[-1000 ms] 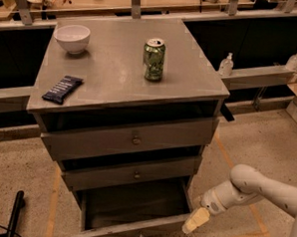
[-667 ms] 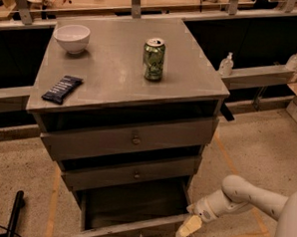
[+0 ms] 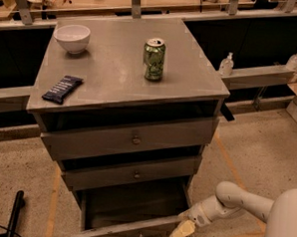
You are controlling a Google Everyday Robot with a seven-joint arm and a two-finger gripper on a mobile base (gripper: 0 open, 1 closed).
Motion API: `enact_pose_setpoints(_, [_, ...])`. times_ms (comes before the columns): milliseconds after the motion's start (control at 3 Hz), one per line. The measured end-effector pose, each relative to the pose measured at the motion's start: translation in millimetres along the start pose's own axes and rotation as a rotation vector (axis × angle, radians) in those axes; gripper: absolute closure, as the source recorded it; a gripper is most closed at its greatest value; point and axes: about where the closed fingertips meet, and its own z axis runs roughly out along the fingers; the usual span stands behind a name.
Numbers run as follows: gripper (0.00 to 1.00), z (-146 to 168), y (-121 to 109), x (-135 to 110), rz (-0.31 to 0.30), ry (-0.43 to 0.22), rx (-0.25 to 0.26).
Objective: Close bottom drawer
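Nearest you, at the bottom edge of the view, the cream-coloured claw (image 3: 182, 231) sits low over the floor at the right end of the bottom drawer's front panel. You cannot tell whether it touches the panel, but it is well apart. The pale arm (image 3: 234, 200) reaches in to it from the lower right.

The bottom drawer (image 3: 122, 232) is the lowest of three in the grey table (image 3: 116, 74). It stands pulled well out toward you, its dark inside showing. Its slim front panel lies with its long axis across the view, left to right, the right end a little higher, and it faces you. To the left a black rod-like thing (image 3: 14, 215) lies on the speckled floor.

Above it the middle drawer (image 3: 130, 173) and the top drawer (image 3: 132, 138) each stand out a little, a dark gap over each and a small round knob at the centre.

On the table top a dark snack bar (image 3: 62, 89) lies near the left front edge; its pale lettering is too small to read. A green drinks can (image 3: 154, 59) stands upright near the middle, its print unreadable. A white bowl (image 3: 72, 38) sits at the far left corner.

Beyond, two pump bottles (image 3: 226, 63) (image 3: 295, 59) stand on a ledge to the right.
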Motion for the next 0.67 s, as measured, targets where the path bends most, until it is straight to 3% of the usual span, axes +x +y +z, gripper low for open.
enact_pose_setpoints(667, [0.64,6.7,-1.8,3.1,0.003,0.019,0.004])
